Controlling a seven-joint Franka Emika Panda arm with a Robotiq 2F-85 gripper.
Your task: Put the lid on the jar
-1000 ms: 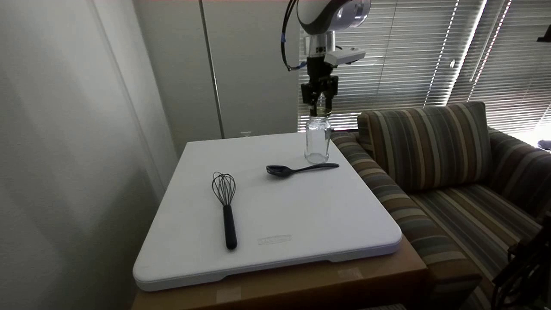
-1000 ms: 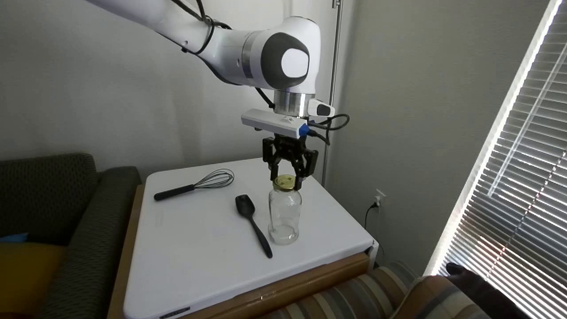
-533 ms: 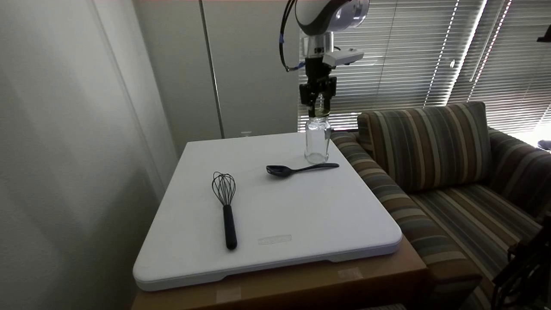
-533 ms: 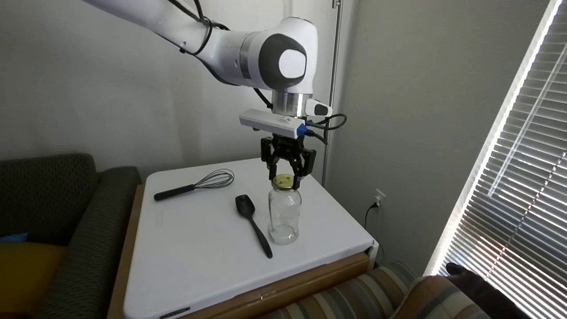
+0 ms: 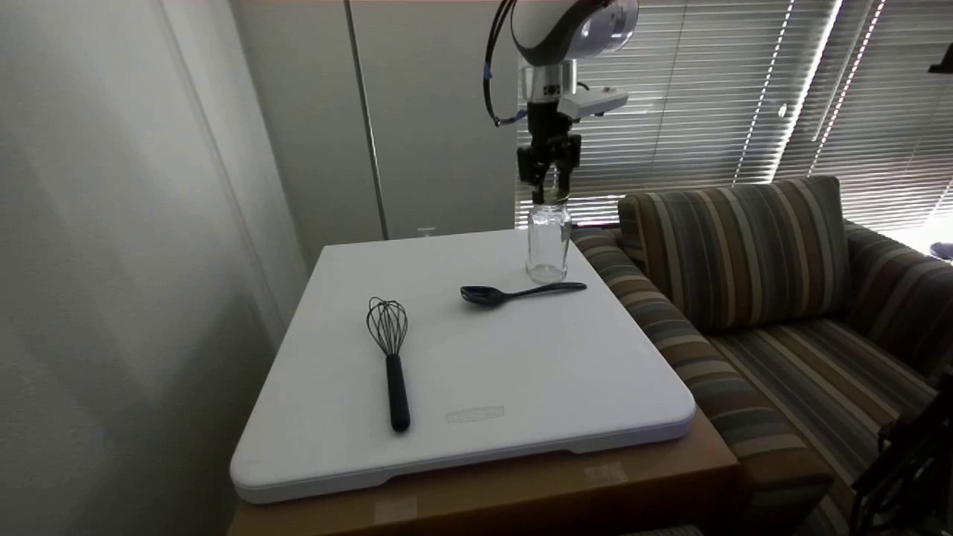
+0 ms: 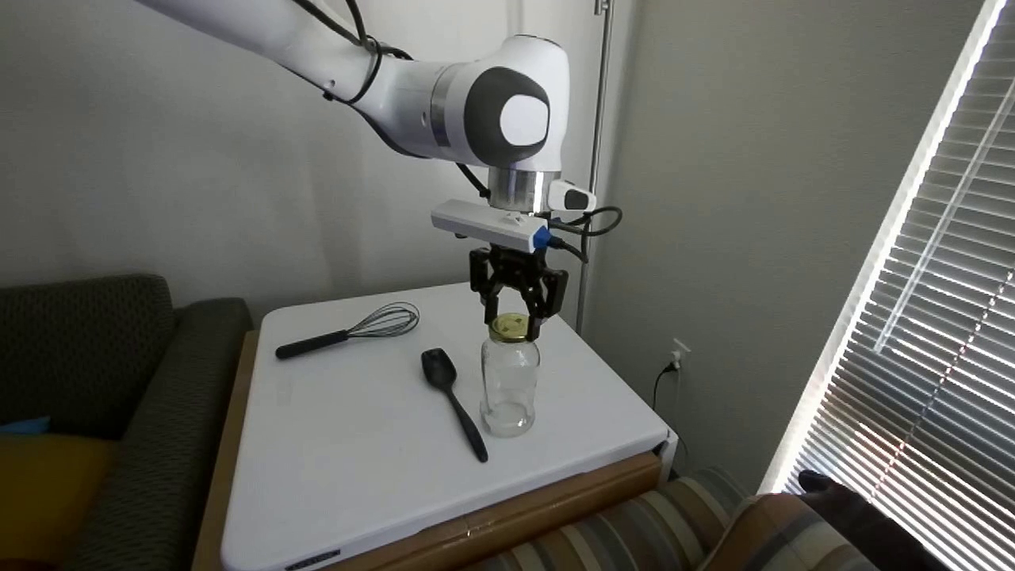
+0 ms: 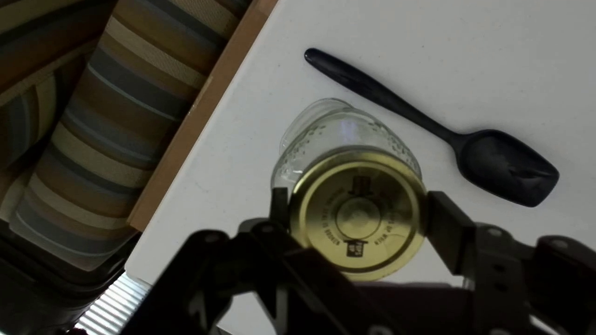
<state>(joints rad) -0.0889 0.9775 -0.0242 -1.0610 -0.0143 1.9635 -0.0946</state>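
Note:
The jar is clear glass and stands upright on the white board's far right part in an exterior view (image 5: 548, 249); it also shows in an exterior view (image 6: 509, 388) and below the lid in the wrist view (image 7: 347, 128). The lid, a gold disc (image 7: 358, 216), lies roughly level at the jar's mouth; it also shows in an exterior view (image 6: 510, 326). My gripper (image 6: 512, 327) points down with its fingers on opposite sides of the lid, shut on it. In the wrist view the gripper (image 7: 356, 204) spans the lid's rim. Whether the lid is seated on the thread I cannot tell.
A black spoon (image 6: 453, 400) lies close beside the jar. A black-handled whisk (image 5: 391, 357) lies farther off on the white board (image 5: 536, 365). The jar stands near the board's edge, beside a striped armchair (image 5: 670, 350). A wall stands behind the board.
My gripper and the lid shifted slightly sideways. The jar moved or tilted very slightly, if at all. The spoon and whisk stayed put.

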